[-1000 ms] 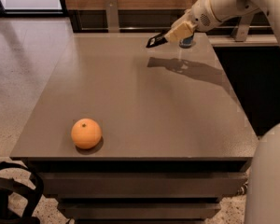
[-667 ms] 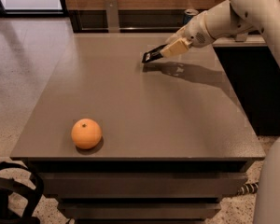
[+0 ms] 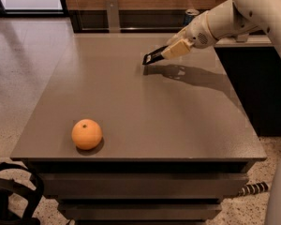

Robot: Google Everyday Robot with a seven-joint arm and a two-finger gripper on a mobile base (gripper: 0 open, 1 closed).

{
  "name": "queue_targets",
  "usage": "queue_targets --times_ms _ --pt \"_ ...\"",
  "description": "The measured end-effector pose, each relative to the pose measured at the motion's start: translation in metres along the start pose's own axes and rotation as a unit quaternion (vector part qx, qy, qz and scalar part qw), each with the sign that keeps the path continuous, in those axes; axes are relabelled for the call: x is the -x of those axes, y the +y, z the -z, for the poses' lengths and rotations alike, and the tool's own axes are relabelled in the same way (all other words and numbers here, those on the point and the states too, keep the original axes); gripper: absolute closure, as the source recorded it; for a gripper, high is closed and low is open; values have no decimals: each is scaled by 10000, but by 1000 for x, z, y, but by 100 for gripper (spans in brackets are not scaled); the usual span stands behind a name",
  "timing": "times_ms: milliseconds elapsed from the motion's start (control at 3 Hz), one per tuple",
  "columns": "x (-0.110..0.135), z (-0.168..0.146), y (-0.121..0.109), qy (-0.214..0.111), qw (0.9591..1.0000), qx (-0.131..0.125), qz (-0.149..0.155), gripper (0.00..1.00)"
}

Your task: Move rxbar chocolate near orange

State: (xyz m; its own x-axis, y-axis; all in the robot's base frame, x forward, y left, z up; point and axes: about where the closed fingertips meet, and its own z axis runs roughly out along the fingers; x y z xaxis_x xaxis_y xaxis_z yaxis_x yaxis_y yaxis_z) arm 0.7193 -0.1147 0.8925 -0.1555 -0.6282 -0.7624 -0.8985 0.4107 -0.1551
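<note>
- The cream-coloured fingers (image 3: 179,47) are closed on one end of the rxbar chocolate (image 3: 153,57), pinching it.
- The bar sticks out from them toward the left, tilted, its free end lower and near the tabletop; I cannot tell whether that end touches the surface.
- The gripper (image 3: 170,52) is above the far right part of the table (image 3: 145,121), just in front of its back edge.
- Behind the gripper, the white arm (image 3: 225,20) runs up and to the right, out of the upper right corner of the view.
- The arm's shadow (image 3: 189,75) lies on the tabletop just below and to the right of the bar.
- The orange (image 3: 86,134) sits on the near left part of the table, close to the front edge, well apart from the bar.
- A blue and silver can (image 3: 191,16) stands on the table near its back edge, partly hidden by the arm.
- A dark strap (image 3: 11,191) lies on the floor at the lower left.
</note>
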Motion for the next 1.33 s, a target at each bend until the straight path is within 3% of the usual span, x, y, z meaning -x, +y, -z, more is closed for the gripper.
queue_targets --times_ms 667,1333 --pt "6 36 78 14 9999 13 119 100" --pt "0 38 136 -163 9986 95 500 100"
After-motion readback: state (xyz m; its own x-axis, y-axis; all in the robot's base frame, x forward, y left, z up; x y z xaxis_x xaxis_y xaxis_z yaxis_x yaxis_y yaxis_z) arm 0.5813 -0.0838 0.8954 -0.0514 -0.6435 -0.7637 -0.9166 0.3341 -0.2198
